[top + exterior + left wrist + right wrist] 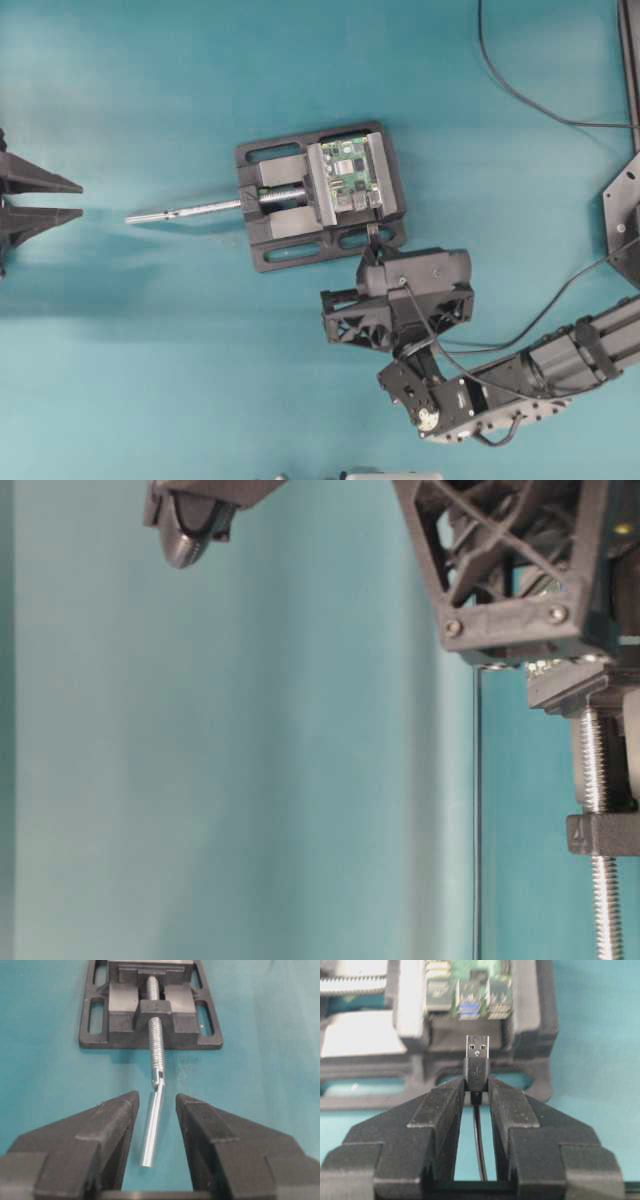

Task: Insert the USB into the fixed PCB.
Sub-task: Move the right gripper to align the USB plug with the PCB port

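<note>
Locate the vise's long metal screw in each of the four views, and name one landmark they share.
Overhead: screw sticks out left of the black vise, left of centre.
Table-level: threaded, vertical at the right edge.
Left wrist: centre, running toward the camera between the open left claw's fingers.
Right wrist: a threaded stretch at top left.
Shared landmark: the vise.

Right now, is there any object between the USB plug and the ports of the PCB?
Nothing visible. The right gripper holds the USB facing the fixed PCB; only open space and the vise's low edge lie between.
</note>
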You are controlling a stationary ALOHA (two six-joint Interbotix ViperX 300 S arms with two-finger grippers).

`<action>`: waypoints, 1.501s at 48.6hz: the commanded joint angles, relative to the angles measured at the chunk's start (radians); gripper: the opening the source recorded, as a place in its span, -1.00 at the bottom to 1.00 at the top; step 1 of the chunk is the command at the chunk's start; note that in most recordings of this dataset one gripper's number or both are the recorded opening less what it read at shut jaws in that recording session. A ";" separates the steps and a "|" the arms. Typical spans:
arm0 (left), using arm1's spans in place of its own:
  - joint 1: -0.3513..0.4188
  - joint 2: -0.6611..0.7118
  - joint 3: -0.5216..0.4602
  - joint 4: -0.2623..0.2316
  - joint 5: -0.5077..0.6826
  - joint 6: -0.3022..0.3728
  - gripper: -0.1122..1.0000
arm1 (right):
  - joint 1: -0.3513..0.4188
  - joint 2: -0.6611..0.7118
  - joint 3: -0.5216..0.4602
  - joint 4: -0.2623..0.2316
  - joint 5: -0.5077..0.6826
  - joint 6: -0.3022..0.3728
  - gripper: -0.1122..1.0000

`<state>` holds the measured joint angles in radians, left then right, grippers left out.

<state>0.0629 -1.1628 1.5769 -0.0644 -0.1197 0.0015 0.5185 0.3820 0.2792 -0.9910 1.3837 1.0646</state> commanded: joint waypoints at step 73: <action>0.003 0.008 -0.012 0.005 -0.008 0.000 0.18 | -0.064 -0.107 0.100 0.000 -0.137 -0.071 -0.43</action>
<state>0.0614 -1.1628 1.5769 -0.0644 -0.1197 0.0015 0.4571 0.3114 0.3866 -0.9879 1.2471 0.9971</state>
